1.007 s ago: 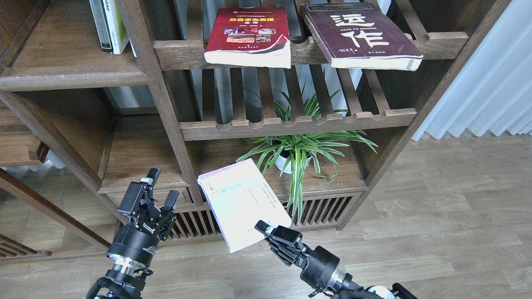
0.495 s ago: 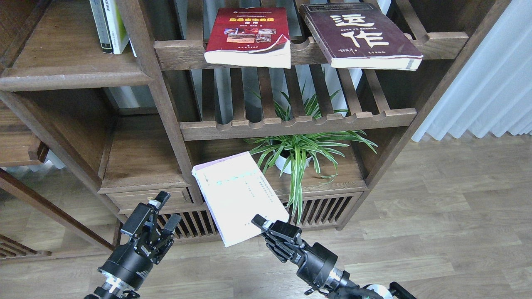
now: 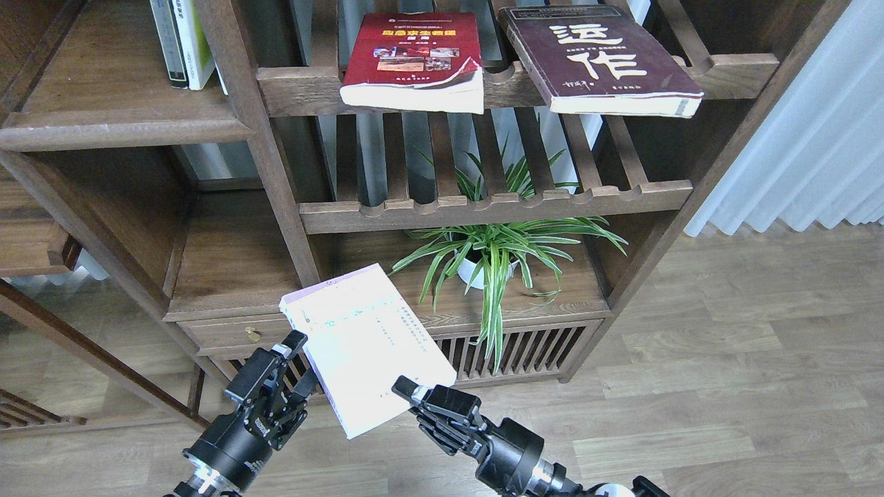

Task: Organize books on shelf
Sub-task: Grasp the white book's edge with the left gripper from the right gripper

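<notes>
Change: pale book [image 3: 366, 345] has drifted left, toward left end effector [image 3: 293, 369]
Right end effector [image 3: 414, 397]: pinching book's lower corner
Left end effector: fingers spread beside book's edge
Meaning: likely a handover; red book [image 3: 414, 59], maroon book [image 3: 597, 59] untouched on rack

Tall dark-brown wooden bookcase [image 3: 276, 172] fills the upper left. Slatted racks [image 3: 497, 200] with scalloped rails at 12 o'clock. Spider plant in white pot [image 3: 494, 259] at centre. Grey-brown plank floor [image 3: 746, 359] at 4 o'clock. White pleated curtain [image 3: 808, 138] at 2 o'clock, daylit.
</notes>
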### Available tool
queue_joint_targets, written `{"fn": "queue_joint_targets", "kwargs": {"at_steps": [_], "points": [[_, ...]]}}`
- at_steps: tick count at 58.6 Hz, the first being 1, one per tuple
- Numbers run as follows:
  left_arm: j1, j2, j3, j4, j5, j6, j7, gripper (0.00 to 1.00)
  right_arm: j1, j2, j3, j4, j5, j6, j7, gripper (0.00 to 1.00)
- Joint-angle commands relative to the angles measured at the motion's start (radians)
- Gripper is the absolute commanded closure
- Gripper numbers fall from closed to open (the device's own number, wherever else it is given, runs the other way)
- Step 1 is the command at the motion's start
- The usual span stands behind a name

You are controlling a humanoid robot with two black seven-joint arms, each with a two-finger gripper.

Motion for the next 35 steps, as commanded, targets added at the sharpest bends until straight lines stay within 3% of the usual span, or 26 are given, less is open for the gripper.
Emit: {"fn": "queue_joint_targets", "kwargs": {"at_steps": [1, 23, 35], "points": [[-0.015, -0.054, -0.03, 0.037, 0.001, 0.0, 0.006, 0.0, -0.003, 0.0, -0.01, -0.001, -0.004, 0.0, 0.0, 0.93], [-0.038, -0.142, -0.061, 0.093, 0.01, 0.0, 0.012, 0.0, -0.004, 0.0, -0.012, 0.0, -0.016, 0.0, 0.0, 0.93], [-0.055, -0.147, -0.042, 0.146, 0.073, 0.0, -0.006, 0.0, -0.006, 0.0, -0.012, 0.0, -0.017, 0.0, 0.0, 0.93]]}}
